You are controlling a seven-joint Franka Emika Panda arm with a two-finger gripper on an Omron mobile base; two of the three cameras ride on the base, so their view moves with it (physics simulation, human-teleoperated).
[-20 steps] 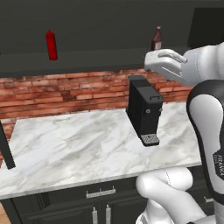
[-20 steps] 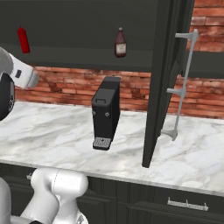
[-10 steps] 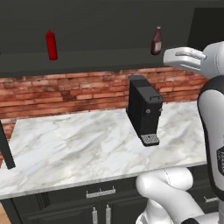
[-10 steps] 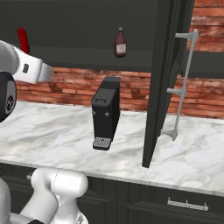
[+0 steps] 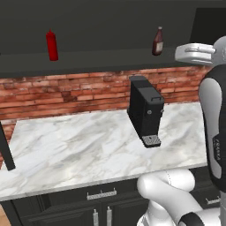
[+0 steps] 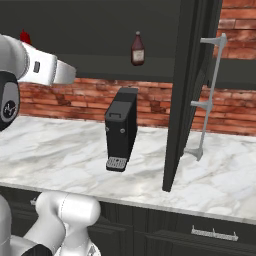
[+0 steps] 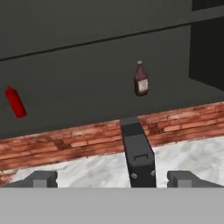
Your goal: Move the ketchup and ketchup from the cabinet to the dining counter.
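red bottle: on cabinet shelf, far left of hand
maroon bottle: same shelf, just right of hand
coffee machine: below hand, on marble worktop

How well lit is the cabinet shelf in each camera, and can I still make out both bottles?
Left base view: shelf interior dark, yet the red bottle and brown bottle stand out sharply. Right base view: brown bottle clear, red one mostly hidden behind the arm. Hand view: shelf evenly dim, both bottles readable, slightly soft; no glare.
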